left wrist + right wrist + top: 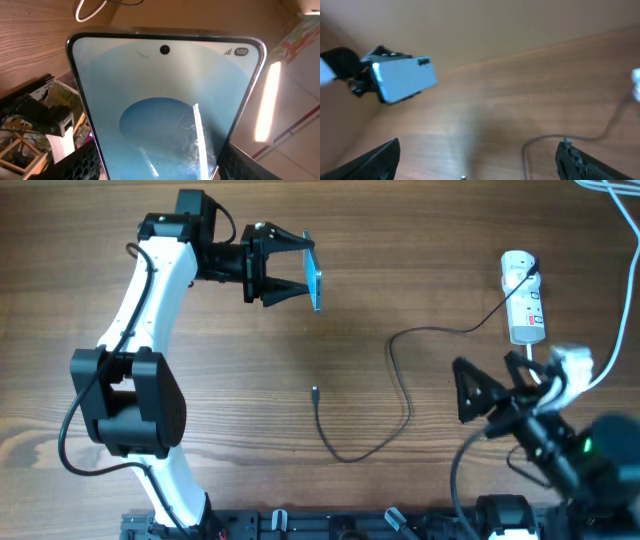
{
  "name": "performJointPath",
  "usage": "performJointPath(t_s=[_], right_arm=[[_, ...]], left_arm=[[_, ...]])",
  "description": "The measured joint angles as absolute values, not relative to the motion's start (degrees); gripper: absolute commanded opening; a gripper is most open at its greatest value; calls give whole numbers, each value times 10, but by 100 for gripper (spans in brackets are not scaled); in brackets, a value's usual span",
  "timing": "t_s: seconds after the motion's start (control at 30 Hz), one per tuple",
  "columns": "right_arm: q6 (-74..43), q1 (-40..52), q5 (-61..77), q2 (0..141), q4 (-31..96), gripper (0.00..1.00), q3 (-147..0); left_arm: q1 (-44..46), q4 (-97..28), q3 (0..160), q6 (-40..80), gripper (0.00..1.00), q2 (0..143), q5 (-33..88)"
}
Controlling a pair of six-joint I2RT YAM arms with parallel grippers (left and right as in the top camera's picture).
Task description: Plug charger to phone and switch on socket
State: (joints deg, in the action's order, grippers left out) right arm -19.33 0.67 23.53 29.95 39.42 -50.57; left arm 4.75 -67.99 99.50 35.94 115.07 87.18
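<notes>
My left gripper [292,270] is shut on the phone [314,276] and holds it on edge above the table at the upper middle. The phone's teal-blue screen [165,105] fills the left wrist view and the phone's back shows in the right wrist view [404,78]. The charger's thin black cable [405,395] snakes across the table; its metal-tipped connector [315,391] lies free at the centre. Its plug sits in the white socket [524,298] at the right. My right gripper [468,390] is open and empty, hovering right of the cable, whose loop shows in the right wrist view [555,140].
The socket's thick white cord [618,290] runs up along the right edge of the table. A white block [572,364] sits on the right arm just below the socket.
</notes>
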Motion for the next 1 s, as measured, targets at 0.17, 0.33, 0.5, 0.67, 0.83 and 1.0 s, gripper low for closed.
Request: performJointPath(t_s=[0.17,0.33,0.5,0.67,0.83,1.0], right_arm=[[-196,7,449,420,321,100,-566],[-174,67,448,520,479,99,-615],[-159,314,199,689,683,99,-879],[-238,509,-41,854,705,99,-1065],[-310,531,-190,936,638,87,-1074],[-326,530,-247,941,578,69,-1075]], left_arm=[[48,-679,995,360,68,1150,872],[48,-679,995,362,68,1150,874],[48,-681,995,362,68,1150,873],[48,-680,995,364,68,1150,874],[48,-680,995,364,68,1150,874],[48,-680,995,364,68,1150,874]])
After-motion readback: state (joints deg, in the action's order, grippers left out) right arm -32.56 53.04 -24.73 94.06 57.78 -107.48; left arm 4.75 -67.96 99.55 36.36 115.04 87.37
